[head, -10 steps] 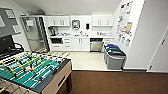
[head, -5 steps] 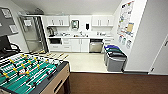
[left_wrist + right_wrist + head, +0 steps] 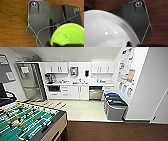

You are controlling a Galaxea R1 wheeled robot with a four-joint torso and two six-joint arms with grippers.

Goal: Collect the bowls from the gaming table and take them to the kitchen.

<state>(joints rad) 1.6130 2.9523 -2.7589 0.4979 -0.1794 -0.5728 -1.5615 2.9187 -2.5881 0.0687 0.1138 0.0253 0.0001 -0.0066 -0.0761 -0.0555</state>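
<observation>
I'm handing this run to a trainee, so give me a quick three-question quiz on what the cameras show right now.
1. True or false: the bowl in the left wrist view is lime green.
2. What colour is the bowl in the right wrist view?
3. In the head view, the bins stand: A) right of the kitchen floor, B) on the football table, C) on the countertop.

Key:
1. True: green bowl.
2. White: white bowl.
3. A: the bins stand near the right wall, across from the football table.

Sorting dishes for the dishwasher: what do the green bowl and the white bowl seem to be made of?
The green bowl looks like glossy plastic: saturated lime colour, soft highlights. The white bowl is smooth and glossy too, with sharp glints; it could be plastic or glazed ceramic.
</observation>
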